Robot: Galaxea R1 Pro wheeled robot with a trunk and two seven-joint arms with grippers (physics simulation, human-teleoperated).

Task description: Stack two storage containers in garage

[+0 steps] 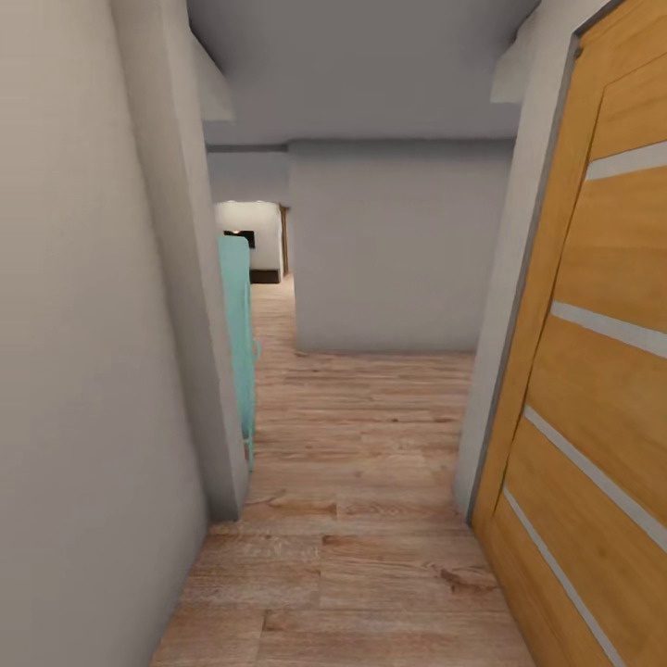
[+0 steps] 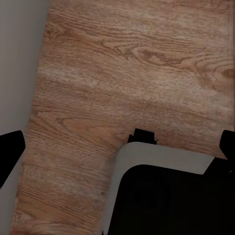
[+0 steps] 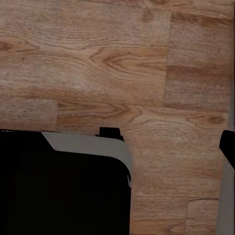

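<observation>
- Wood-plank floor lies nearest us; we stand in a narrow hallway between a grey wall on our left and a wooden door on our right.
- Storage containers: not sighted; we judge them further on.
- Risk: tight passage. Drifting sideways could clip our base on the door, or on the teal object behind the wall corner.
- Arms: both wrist cameras look down at floor, so we judge the arms hang low, tucked beside our dark base.
- Jaws: we cannot tell whether either pair is wide or closed.
</observation>
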